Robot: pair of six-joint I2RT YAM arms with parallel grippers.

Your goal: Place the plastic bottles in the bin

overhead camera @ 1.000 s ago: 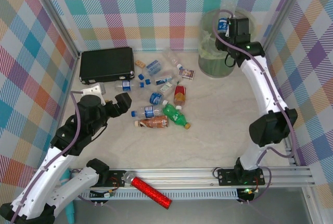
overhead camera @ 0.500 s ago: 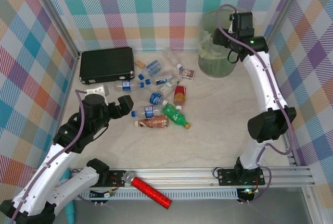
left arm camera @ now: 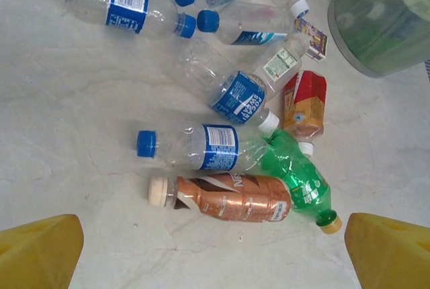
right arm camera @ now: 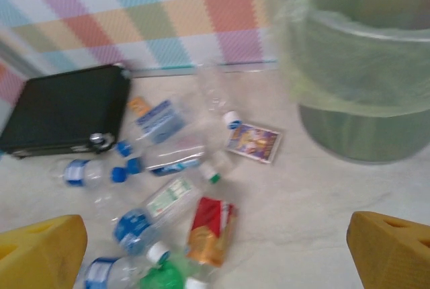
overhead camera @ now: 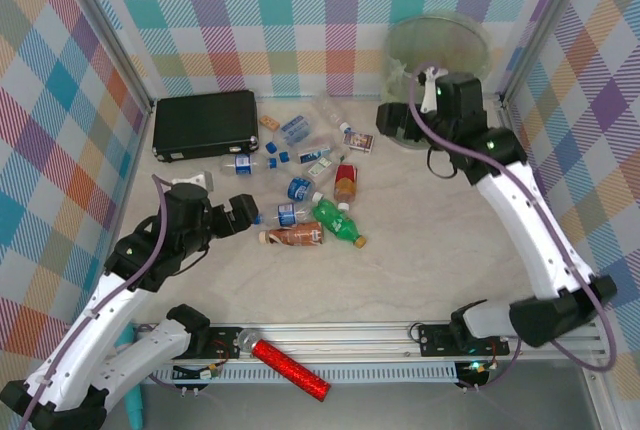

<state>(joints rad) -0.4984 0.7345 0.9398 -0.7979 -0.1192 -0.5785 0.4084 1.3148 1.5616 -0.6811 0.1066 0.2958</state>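
Several plastic bottles [overhead camera: 300, 185] lie in a loose pile at mid-table. Among them are a brown one [left arm camera: 228, 197], a green one [left arm camera: 300, 175], a clear blue-labelled one [left arm camera: 201, 146] and a red-orange one [right arm camera: 211, 228]. The bin [overhead camera: 440, 45] stands at the back right, seen as [right arm camera: 363, 80] in the right wrist view. My left gripper [overhead camera: 248, 213] hovers open just left of the pile, its midpoint [left arm camera: 215, 262] near the brown bottle. Left of the bin and above the pile's far side, my right gripper [overhead camera: 388, 122] stands open and empty, seen as [right arm camera: 215, 262].
A flat black case [overhead camera: 205, 122] lies at the back left. A small printed box [overhead camera: 359, 141] sits between the pile and the bin. On the front rail lies a red glittery cylinder [overhead camera: 290, 368]. Checked walls close in the left, back and right sides.
My right gripper opened over the bin, the clear blue-labelled bottle it held is gone from it, and the arm swung left and down off the bin. The left gripper edged toward the pile.
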